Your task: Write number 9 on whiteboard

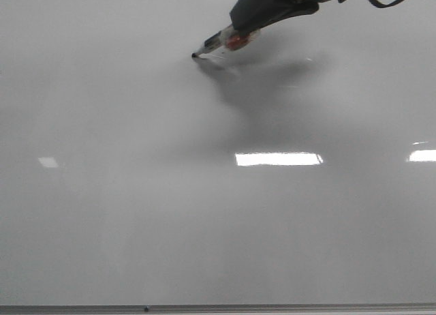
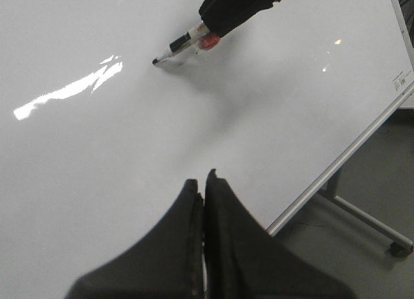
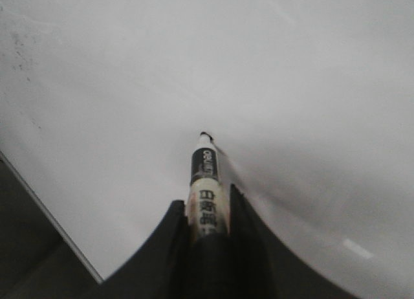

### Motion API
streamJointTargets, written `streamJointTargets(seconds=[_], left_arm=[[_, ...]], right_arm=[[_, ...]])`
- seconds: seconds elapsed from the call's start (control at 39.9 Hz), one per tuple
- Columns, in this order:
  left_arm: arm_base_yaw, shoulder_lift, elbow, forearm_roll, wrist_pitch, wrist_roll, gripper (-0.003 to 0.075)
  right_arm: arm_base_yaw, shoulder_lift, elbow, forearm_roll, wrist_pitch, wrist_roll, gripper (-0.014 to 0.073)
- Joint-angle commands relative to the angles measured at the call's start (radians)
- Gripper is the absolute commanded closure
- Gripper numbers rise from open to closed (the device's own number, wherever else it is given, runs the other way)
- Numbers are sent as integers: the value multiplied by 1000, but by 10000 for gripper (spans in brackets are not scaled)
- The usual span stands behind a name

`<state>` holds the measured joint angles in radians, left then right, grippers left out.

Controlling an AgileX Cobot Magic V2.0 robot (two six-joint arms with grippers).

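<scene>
The right hand (image 1: 246, 30) comes in from the upper right of the front view, its 2 dark fingers (image 3: 240, 211) clamped on a marker (image 3: 206, 182), a white barrel with a black printed band and a red patch near the grip. The marker slants down and to the left, and its black tip (image 1: 195, 55) touches or sits just off the whiteboard (image 1: 136, 213) in the upper middle of the board; I cannot tell which. A soft shadow of the arm spreads over the board below and right of the tip. No drawn line of the number 9 is visible on the board. The left hand (image 2: 204, 182) hangs well apart from the marker, near the board's lower metal edge (image 1: 272, 307), its 2 fingers pressed together on nothing. Bright rectangular light reflections (image 1: 278, 159) lie across the glossy surface.
</scene>
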<state>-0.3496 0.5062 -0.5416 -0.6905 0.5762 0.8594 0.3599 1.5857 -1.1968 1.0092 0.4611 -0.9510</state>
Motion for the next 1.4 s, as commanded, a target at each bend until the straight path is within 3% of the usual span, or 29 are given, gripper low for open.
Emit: streamJointTargets(seconds=[0.0,0.25,0.6,0.88,1.18,1.38], left_arm=[[3,3,-27,-41,-63,-10,739],[3,3,-27,-39,-63,-10,739],[3,3,-27,-39,-61,-10,739],[3,3,-27,-39,-61,-10,739],[3,3,-27,-39,-63,-10,739],[3,3,-27,-47,-61,-10,739]], right_arm=[[25,7,-76,39,-20,-8,662],[42,69,-69,-1,64,-7,658],[-58,-27,-53,5,43,-7,652],[-53,-23,-46,-4,99,-7,652],[4,81,111,-21,62,-7,652],[5,2,96,-18,181,-42,652]])
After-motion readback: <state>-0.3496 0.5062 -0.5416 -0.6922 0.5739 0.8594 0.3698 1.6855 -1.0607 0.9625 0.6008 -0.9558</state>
